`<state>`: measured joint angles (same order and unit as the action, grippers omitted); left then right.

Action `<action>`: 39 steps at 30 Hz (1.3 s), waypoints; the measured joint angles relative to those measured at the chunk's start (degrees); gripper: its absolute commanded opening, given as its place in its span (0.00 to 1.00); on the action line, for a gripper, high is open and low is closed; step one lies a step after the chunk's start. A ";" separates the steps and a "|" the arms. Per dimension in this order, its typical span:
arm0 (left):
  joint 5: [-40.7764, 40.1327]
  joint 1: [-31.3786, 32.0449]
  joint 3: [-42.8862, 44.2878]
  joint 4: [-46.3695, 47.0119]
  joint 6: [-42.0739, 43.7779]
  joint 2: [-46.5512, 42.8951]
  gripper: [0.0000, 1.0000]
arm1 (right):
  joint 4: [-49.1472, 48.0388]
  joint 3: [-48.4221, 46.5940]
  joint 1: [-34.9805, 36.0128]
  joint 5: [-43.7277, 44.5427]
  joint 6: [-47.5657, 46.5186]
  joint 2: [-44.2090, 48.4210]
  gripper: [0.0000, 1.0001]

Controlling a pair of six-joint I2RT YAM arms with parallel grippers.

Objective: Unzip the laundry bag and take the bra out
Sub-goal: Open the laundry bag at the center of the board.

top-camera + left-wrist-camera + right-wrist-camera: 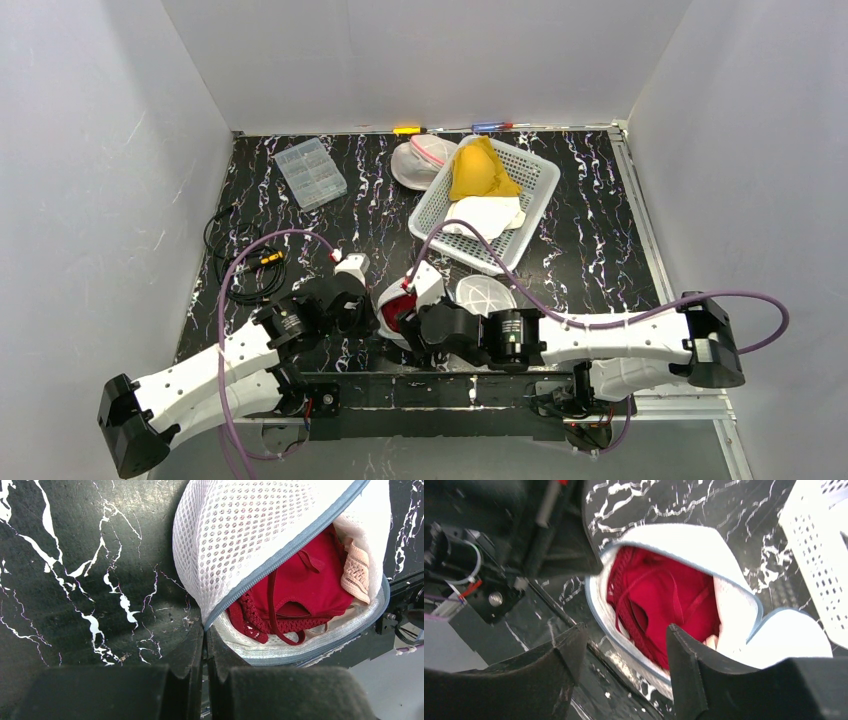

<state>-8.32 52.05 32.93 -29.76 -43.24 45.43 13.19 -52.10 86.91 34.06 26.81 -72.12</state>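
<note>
The white mesh laundry bag (235, 530) lies unzipped near the table's front edge, its grey zipper band gaping wide. Inside it lies the red bra (300, 590), straps and lace band showing. My left gripper (205, 627) is shut, pinching the bag's zipper edge at the corner where the two halves meet. In the right wrist view, my right gripper (624, 635) stands open just over the near rim of the bag (694, 545), with the bra (659, 600) ahead between its fingers and nothing held. From above, both grippers crowd the bag (392, 298).
A peach lace piece (356, 570) sits in the bag beside the bra. A white basket (538, 172) with a yellow cloth (480, 170) stands behind. A second mesh bag (420, 160), a clear box (310, 172), a round white disc (487, 295) and cables (245, 265) lie around.
</note>
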 measured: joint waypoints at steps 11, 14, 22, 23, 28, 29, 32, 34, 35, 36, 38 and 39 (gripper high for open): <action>-0.02 0.00 -0.55 -0.07 0.13 -1.31 0.00 | -1.03 -7.15 -1.95 -0.07 -4.11 -13.14 0.53; -0.02 0.00 -0.57 -0.11 0.13 -1.36 0.00 | -1.75 -7.04 -3.78 -1.57 -4.02 -14.21 0.55; -0.04 0.00 -0.63 -0.22 0.00 -1.62 0.00 | -6.43 -6.88 -4.79 -2.86 -2.82 -14.19 0.65; -0.04 0.00 -0.63 -0.22 -0.02 -1.62 0.00 | -7.06 -6.71 -4.81 -3.04 -2.71 -14.19 0.64; -0.04 0.00 -0.63 -0.22 -0.02 -1.64 0.00 | -7.65 -6.60 -5.55 -3.89 -1.88 -14.73 0.61; -0.04 0.00 -0.63 -0.24 -0.02 -1.64 0.00 | -7.74 -6.60 -5.77 -4.11 -1.60 -14.99 0.60; -0.04 0.00 -0.63 -0.24 -0.04 -1.64 0.00 | -8.04 -6.45 -6.34 -4.35 -1.11 -15.74 0.59; -0.04 0.00 -0.63 -0.24 -0.07 -1.64 0.00 | -8.50 -6.14 -6.73 -4.52 -0.76 -16.13 0.57; -0.02 0.00 -0.63 -0.24 -0.09 -1.64 0.00 | -8.68 -6.14 -6.91 -4.68 -0.48 -16.35 0.56; -0.02 0.00 -0.63 -0.24 -0.11 -1.64 0.00 | -8.96 -6.12 -7.13 -4.96 -0.17 -16.55 0.56; -0.02 0.00 -0.63 -0.24 -0.22 -1.68 0.00 | -9.29 -6.12 -7.41 -5.51 0.13 -16.72 0.56; -0.02 0.00 -0.63 -0.24 -0.24 -1.73 0.00 | -9.55 -6.12 -7.52 -5.75 0.26 -16.81 0.56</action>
<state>-8.34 52.05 32.29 -30.00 -43.48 43.70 3.64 -58.22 79.40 28.32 27.07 -88.92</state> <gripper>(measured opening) 0.014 0.562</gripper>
